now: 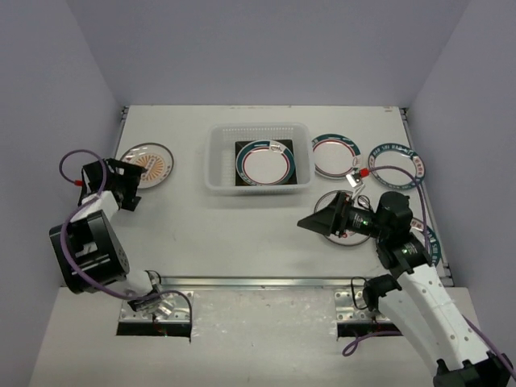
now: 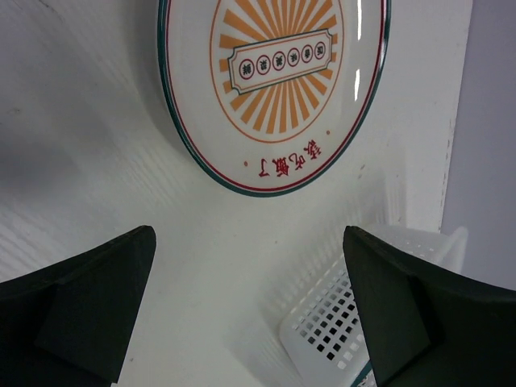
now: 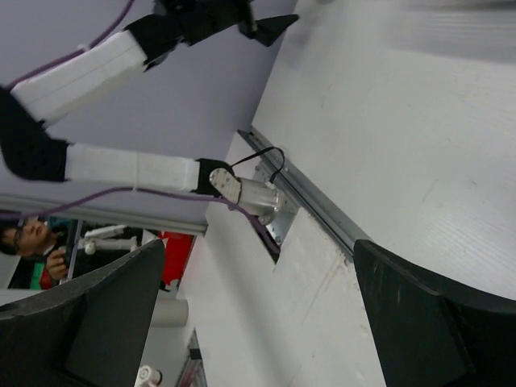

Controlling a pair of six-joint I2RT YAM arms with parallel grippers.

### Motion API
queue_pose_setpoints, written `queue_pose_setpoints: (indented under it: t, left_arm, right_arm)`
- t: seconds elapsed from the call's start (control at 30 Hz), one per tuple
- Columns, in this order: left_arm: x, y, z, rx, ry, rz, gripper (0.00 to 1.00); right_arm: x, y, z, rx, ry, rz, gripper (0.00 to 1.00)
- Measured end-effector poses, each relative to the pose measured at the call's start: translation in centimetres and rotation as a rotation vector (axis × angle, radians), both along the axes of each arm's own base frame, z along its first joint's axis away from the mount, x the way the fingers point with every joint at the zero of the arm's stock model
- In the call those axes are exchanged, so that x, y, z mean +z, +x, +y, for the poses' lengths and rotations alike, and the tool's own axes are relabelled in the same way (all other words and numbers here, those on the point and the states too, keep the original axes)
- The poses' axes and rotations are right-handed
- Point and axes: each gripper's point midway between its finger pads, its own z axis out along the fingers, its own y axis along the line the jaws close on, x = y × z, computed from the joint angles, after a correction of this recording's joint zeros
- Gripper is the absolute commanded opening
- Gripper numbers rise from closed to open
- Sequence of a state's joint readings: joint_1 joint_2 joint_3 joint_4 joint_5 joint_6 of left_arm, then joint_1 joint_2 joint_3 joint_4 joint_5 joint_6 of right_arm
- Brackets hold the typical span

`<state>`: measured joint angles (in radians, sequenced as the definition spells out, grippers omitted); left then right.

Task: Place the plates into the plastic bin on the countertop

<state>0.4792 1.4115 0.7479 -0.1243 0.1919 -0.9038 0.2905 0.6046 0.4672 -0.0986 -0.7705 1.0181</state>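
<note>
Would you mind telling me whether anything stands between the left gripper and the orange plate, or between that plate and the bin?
Nothing visible does. Only bare countertop lies between the open left gripper and the orange plate, and likewise between that plate and the bin.

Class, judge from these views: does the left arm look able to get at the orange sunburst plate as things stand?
Probably yes. The left pincer stands open right beside the orange sunburst plate, with only bare countertop between them and nothing lying on the plate.
</note>
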Motion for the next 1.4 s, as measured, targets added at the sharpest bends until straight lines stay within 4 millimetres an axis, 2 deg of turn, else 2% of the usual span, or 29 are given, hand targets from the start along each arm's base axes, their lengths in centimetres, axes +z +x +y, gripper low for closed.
queue_pose_setpoints:
  t: [0.1,0.23,0.37,0.43,0.57,0.7,0.97,1.0,1.07,1.13,1.4]
  left_arm:
    - [-2.4,0.9,0.5,-0.002,-0.047,0.012,0.96]
    - [-5.4,0.9,0.9,0.015,-0.094,0.059,0.88]
    - [-5.6,1.8,1.6,0.025,-0.08,0.037,0.75]
    - [-5.8,2.2,2.1,0.029,-0.071,0.044,0.64]
    - [-6.3,3.3,3.4,0.041,-0.043,0.066,0.54]
    - [-6.8,3.7,4.2,0.059,-0.028,0.086,0.4]
    - [-7.4,4.2,4.7,0.078,-0.033,0.093,0.27]
    - [-7.5,4.4,4.7,0.077,-0.034,0.09,0.24]
    - [-7.7,4.6,4.9,0.077,-0.033,0.093,0.09]
    - [-7.8,4.8,5.0,0.077,-0.035,0.091,0.02]
    - [-7.6,6.0,4.6,0.036,-0.056,0.049,0.0]
  right_arm:
    - [1.7,-1.2,0.1,0.046,0.039,-0.073,0.99]
    - [3.0,-2.8,0.0,0.083,0.062,-0.126,0.99]
    - [3.3,-3.9,-0.6,0.066,0.035,-0.16,0.99]
    - [4.0,-4.2,-1.1,0.032,0.015,-0.201,0.99]
    - [5.2,-4.4,-2.1,-0.036,-0.012,-0.282,0.99]
    - [5.1,-4.1,-2.7,-0.075,-0.05,-0.288,0.99]
    - [5.0,-3.4,-3.7,-0.141,-0.12,-0.292,0.99]
    - [5.0,-3.3,-3.7,-0.146,-0.124,-0.294,0.99]
    - [5.0,-3.3,-3.9,-0.154,-0.134,-0.296,0.99]
    - [5.1,-3.2,-4.0,-0.162,-0.141,-0.3,0.99]
    - [5.0,-2.1,-4.5,-0.203,-0.183,-0.306,0.99]
